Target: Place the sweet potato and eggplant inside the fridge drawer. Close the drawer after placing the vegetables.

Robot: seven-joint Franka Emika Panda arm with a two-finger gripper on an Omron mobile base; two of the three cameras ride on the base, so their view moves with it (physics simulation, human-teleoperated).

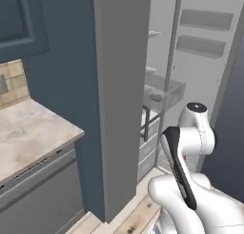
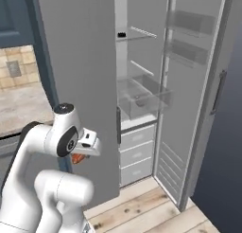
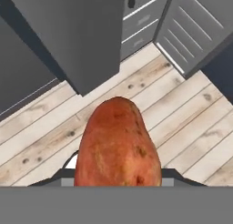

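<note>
An orange-red, oblong sweet potato (image 3: pixel 118 143) is sitting closest to the hand camera, its mottled, russet skin speckled with darker pits and its surface looking matte and slightly bumpy. Its long axis is running away from the hand, with the rounded, tapered tip pointing out toward the pale wooden plank floor (image 3: pixel 191 123) below. The two-finger gripper (image 3: pixel 117 175) is pinching the sweet potato at its near end, the fingers themselves mostly hidden behind the vegetable. In the right base view, a sliver of the orange-red skin (image 2: pixel 78 157) is showing just under the white hand of the arm (image 2: pixel 61 137), low and in front of the smooth grey fridge door panel (image 2: pixel 80 76).

To the left, a beige, marbled stone counter (image 1: pixel 28 133) is lying beneath tan wall tiles. Toward the middle, the open fridge is showing thin flat shelves above a wide, shallow fridge drawer (image 2: pixel 142 98) of clear glassy plastic, which is standing pulled out, with a small dull, rounded eggplant (image 2: pixel 141 103) lying inside it. Below it, opaque grey drawers (image 2: pixel 136 154) are stacked. At right, the inner fridge door (image 2: pixel 194 85) is standing open, carrying translucent box-shaped bins.
</note>
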